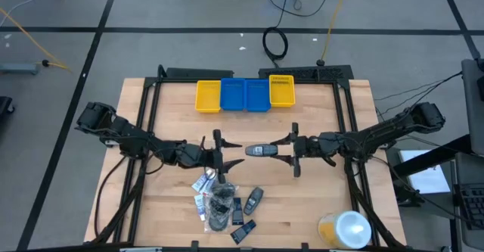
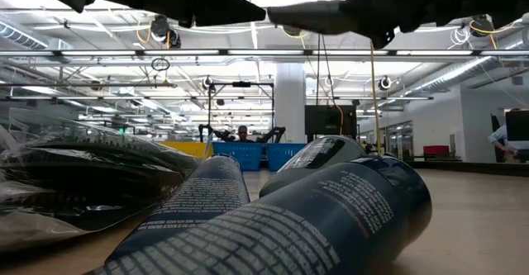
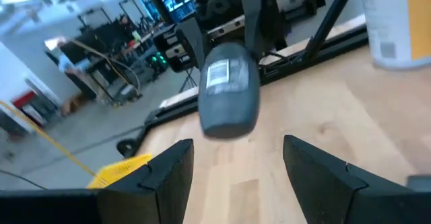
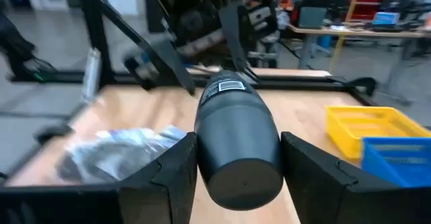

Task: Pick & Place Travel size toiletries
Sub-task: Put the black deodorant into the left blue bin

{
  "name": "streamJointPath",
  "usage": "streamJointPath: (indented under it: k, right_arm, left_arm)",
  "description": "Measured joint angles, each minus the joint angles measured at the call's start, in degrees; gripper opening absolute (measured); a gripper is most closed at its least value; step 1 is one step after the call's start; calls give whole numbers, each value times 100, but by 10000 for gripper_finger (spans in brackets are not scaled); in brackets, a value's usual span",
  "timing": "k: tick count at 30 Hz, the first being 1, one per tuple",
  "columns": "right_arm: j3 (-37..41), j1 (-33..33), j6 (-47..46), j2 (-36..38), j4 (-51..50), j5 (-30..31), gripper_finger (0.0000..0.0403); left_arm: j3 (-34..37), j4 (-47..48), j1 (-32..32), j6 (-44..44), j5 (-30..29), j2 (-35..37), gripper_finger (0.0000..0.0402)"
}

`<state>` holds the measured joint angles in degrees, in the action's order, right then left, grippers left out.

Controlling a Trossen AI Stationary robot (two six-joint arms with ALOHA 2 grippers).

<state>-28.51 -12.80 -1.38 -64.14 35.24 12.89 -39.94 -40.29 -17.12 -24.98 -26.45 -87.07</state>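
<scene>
A dark grey mini bottle (image 1: 259,150) hangs level in the air over the table's middle, between my two grippers. My right gripper (image 1: 280,151) is shut on it from the right. The bottle fills the gap between that gripper's fingers in the right wrist view (image 4: 237,140). My left gripper (image 1: 233,154) is open and empty just left of the bottle. In the left wrist view the bottle (image 3: 229,96) floats beyond the open fingers (image 3: 172,173). The other toiletries lie in a pile (image 1: 223,203) near the front edge: white-and-blue tubes (image 1: 203,182), black pieces in clear wrap (image 1: 219,210) and dark bottles (image 1: 253,199). My right gripper pinches the bottle between its two fingers, on the two sides of the end nearest the wrist (image 4: 202,160). The fingers come level from the table's right and lie along the bottle. The bottle is lifted clear and level, with its free end (image 3: 227,120) toward my left gripper.
Yellow (image 1: 208,95), blue (image 1: 244,94) and yellow (image 1: 281,91) bins stand in a row at the far edge. A large yellow container with a white lid (image 1: 344,229) stands at the front right. Dark bottles (image 2: 273,217) lie close before the low camera.
</scene>
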Motion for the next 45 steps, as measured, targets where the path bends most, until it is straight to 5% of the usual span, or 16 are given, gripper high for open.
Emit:
streamJointPath:
  k: [8, 21, 31, 37, 45]
  right_arm:
    - [0, 247, -388, -2, 10, -116, 174]
    - [0, 459, -548, -4, 145, -566, 173]
    - [0, 493, -519, -4, 306, -563, 168]
    - [0, 496, -535, -4, 325, -569, 168]
    - [0, 501, -633, -4, 521, -650, 161]
  left_arm:
    - [0, -53, -1, -1155, -254, 0, 230]
    - [-31, -427, 100, -1632, -258, -5, 230]
    - [-473, -306, 124, -1948, -241, -689, 230]
    - [-542, -351, -69, -2309, -1014, -761, 230]
    - [-546, -337, 64, -2030, -629, -876, 230]
